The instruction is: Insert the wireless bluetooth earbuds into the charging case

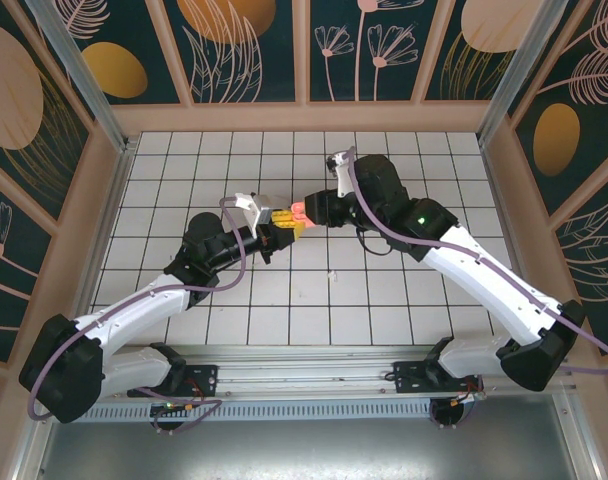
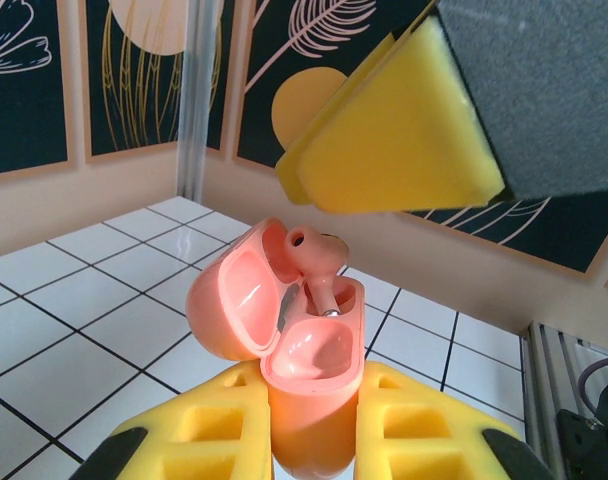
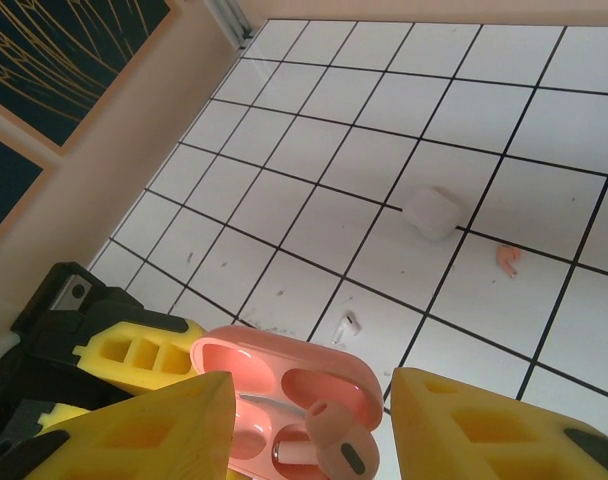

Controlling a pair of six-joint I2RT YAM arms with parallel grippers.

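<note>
1. Left wrist view showed the left gripper point(image 2: 309, 390) pinching the lower half of the salmon-pink charging case point(image 2: 314, 345) between its yellow fingers point(image 2: 409, 420), with the lid point(image 2: 229, 295) swung open to one side of them.
2. A pink earbud point(image 2: 319, 262) stood stem-down in the case just above those fingers. It was tilted, its head proud of the rim, so I judged it not fully seated.
3. The right gripper point(image 3: 312, 390) hung over the case with its fingers spread, one on either side of the earbud and touching neither it nor the case, as far as could be seen.
4. On the tiles point(image 3: 314, 150) beyond the right gripper lay a loose pink earbud point(image 3: 508, 258) and a white case point(image 3: 432, 212) near it. A small white piece point(image 3: 346, 324), probably an earbud, lay closer in.
5. The earbuds looked light, rigid and glossy, so likely to slip from a hard pinch. A light grip across the bulb, stem left free, seemed best.
6. The case wall hid the stem tip and well floor, and the left fingers hid the case's base. The white case was too small to tell whether it was open.
</note>
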